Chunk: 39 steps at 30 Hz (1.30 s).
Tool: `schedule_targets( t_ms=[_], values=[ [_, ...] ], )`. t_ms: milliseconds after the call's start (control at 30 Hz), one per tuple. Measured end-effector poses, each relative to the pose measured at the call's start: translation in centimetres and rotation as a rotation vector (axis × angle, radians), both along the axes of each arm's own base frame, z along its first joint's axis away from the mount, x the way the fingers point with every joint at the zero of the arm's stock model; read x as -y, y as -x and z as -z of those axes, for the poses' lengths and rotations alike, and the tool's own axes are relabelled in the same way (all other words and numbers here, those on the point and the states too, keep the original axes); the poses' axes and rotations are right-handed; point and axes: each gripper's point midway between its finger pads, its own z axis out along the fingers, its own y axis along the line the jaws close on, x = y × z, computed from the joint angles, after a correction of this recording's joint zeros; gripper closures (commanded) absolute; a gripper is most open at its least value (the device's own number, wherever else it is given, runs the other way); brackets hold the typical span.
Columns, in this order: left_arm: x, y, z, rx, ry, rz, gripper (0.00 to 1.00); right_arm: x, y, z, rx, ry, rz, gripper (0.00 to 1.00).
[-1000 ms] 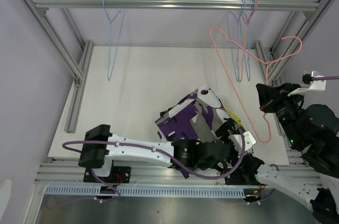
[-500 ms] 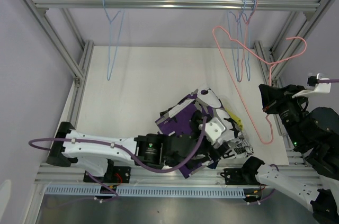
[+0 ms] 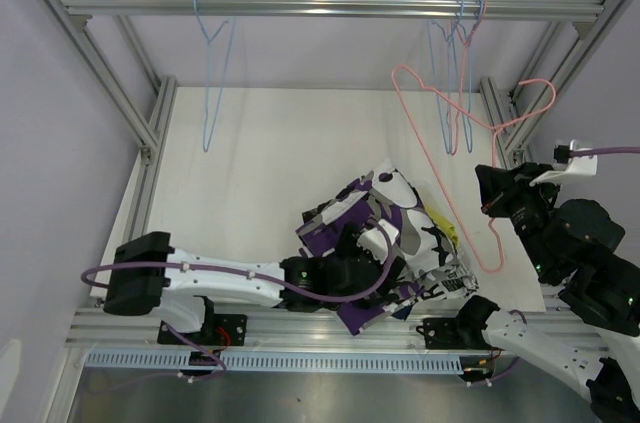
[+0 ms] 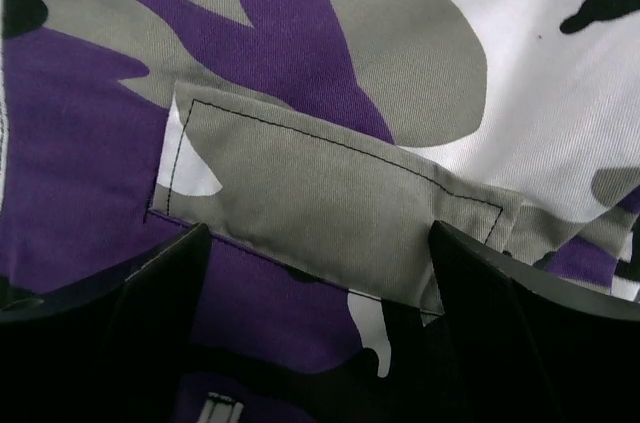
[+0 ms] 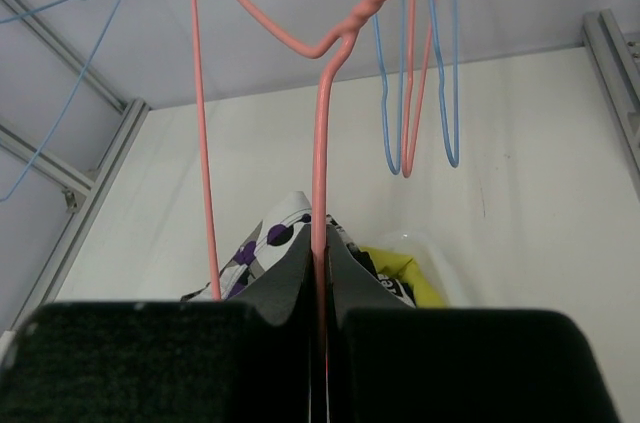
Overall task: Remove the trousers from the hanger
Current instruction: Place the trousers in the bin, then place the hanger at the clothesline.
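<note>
Pink hanger shifted slightly left since 0.5 s ago, bare, wire clamped in right gripper; left gripper gapes just over purple-white-black trousers heaped on white tabletop near the arm bases; cloth judged light, limp, pinchable at pocket flap; smooth board, ample room behind.

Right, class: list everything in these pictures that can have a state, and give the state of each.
left tool: open, fingers either side of a pocket flap
right tool: shut on the pink hanger
pink hanger: bare, off the rail, held up
purple patterned trousers: heaped on the table, on no hanger
blue hangers: bare, hanging from the rail
</note>
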Motion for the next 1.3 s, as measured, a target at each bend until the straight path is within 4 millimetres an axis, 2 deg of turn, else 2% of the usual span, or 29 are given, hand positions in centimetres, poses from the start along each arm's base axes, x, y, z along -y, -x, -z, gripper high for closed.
schedule_targets(
  t_ms=[100,267,367,467,533,600,733,833,933,1033,1133,1200,1300],
  values=[
    [1.2,-0.1,1.3,-0.029,0.031,-0.028,0.06,0.0,0.0,0.2,-0.003,0.000,0.000,1.00],
    [2.6,0.1,0.8,-0.034,0.049,-0.040,0.03,0.0,0.1,0.2,-0.001,-0.001,0.000,1.00],
    [2.5,0.7,0.4,-0.030,0.029,-0.032,0.02,0.1,0.1,0.0,0.003,-0.003,0.000,1.00],
    [1.4,1.6,-0.1,-0.033,-0.009,-0.012,0.02,0.2,0.2,-0.6,0.013,-0.007,-0.002,1.00],
    [0.1,2.3,-1.2,-0.029,-0.040,0.006,0.01,0.2,0.3,-1.0,0.020,-0.010,-0.004,1.00],
    [-0.9,3.0,-3.5,-0.016,-0.040,0.023,0.01,0.2,0.2,-1.6,0.025,-0.007,-0.005,1.00],
    [-3.9,3.5,-10.8,0.016,0.055,0.033,0.01,-0.7,-0.7,-2.6,0.015,0.012,-0.004,1.00],
    [-7.8,2.6,-17.4,0.055,0.181,0.005,0.01,-1.8,-1.7,-2.5,-0.013,0.043,-0.006,1.00],
    [-12.1,1.3,-22.0,0.127,0.255,-0.051,0.00,-3.0,-2.7,-1.4,-0.061,0.095,-0.015,1.00],
    [-15.8,-0.4,-24.6,0.211,0.265,-0.116,0.00,-4.5,-3.8,-0.8,-0.106,0.141,-0.029,1.00],
    [-18.4,-1.9,-25.5,0.276,0.240,-0.175,0.01,-5.8,-4.9,-0.7,-0.133,0.175,-0.038,1.00],
    [-19.9,-2.9,-25.6,0.318,0.234,-0.213,0.01,-6.7,-5.7,-0.5,-0.154,0.205,-0.043,1.00],
    [-21.7,-4.4,-24.3,0.368,0.198,-0.267,0.01,-8.2,-7.0,-0.7,-0.174,0.241,-0.053,1.00]
  ],
)
